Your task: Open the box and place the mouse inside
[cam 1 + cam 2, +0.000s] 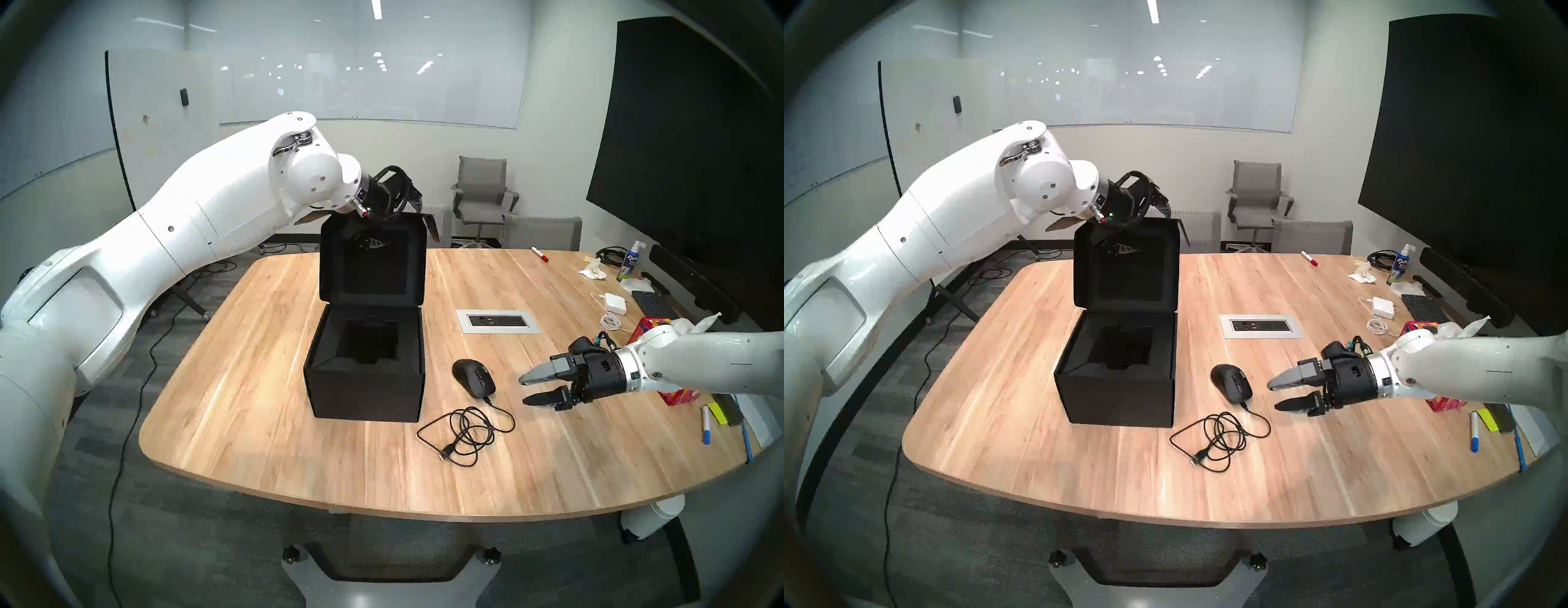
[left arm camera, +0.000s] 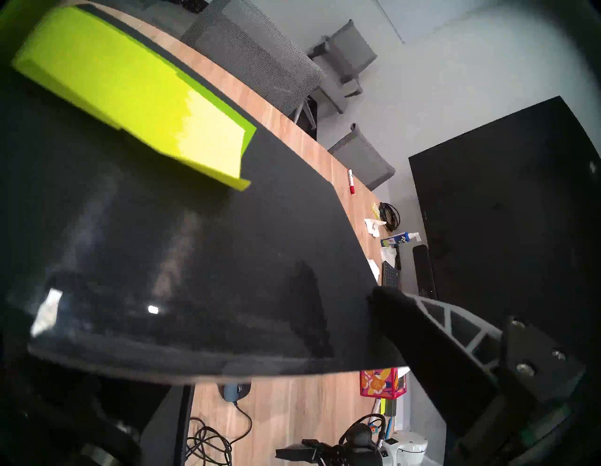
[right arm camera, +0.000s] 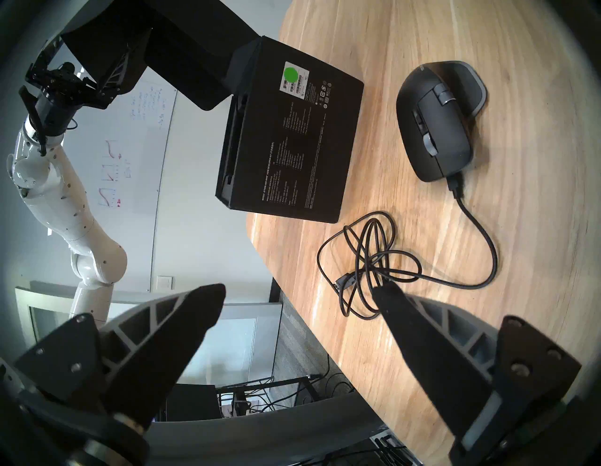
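Left gripper (image 1: 418,214) reaches over box (image 1: 367,382) lid's top edge, jaws spread wide astride it, gripping nothing. Right gripper (image 1: 530,388) hovers beside mouse (image 1: 474,378), wide open, empty.

A wooden table (image 1: 263,407) with rounded corners is seen, a power panel (image 1: 498,320) set into its middle. Left of centre the box (image 1: 365,382) is stood, its lid upright. Just to its right the mouse (image 1: 474,377) is laid, its cable (image 1: 464,431) coiled nearer. At the far edge a red marker (image 1: 539,254) is found. Along the right side a spray bottle (image 1: 630,260), charger (image 1: 615,303), keyboard (image 1: 651,304), tissue box (image 1: 647,329) and blue markers (image 1: 705,424) are gathered.
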`<move>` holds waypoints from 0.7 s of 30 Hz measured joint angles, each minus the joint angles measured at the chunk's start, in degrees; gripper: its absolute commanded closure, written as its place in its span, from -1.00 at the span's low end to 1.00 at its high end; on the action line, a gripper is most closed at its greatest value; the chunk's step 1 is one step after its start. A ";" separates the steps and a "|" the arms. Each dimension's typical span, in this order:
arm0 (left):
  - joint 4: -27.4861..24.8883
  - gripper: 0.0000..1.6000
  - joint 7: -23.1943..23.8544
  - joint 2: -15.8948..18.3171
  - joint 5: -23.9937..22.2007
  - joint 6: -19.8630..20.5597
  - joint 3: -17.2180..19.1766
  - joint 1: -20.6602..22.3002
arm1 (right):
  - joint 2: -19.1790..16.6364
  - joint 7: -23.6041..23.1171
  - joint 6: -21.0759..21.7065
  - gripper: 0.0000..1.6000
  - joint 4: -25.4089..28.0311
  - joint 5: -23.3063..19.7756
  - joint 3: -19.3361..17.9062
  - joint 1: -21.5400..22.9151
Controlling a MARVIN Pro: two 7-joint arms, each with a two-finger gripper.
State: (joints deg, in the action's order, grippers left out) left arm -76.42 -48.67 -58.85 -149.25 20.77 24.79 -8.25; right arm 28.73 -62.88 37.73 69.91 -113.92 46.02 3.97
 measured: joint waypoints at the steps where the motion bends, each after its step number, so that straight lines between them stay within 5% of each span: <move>1: 0.01 -1.00 0.03 0.00 -0.13 0.18 0.02 0.00 | 0.00 0.00 0.00 -1.00 0.00 0.00 0.00 0.00; 15: 0.38 -1.00 0.52 -0.25 -2.09 1.56 0.82 0.02 | -0.01 0.00 0.01 -1.00 0.00 0.00 -0.01 0.00; 16: 0.50 -0.80 0.52 -0.29 -2.16 1.50 0.86 0.03 | -0.01 0.00 0.01 -1.00 0.00 0.00 -0.01 0.00; 21: 1.57 -0.65 0.47 -0.68 -2.69 1.00 0.95 0.16 | -0.01 0.00 0.01 -1.00 0.00 0.01 -0.02 0.00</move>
State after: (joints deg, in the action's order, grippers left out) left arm -74.85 -48.20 -59.53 -151.95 21.78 25.74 -8.09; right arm 28.72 -62.88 37.74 69.91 -113.91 46.00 3.97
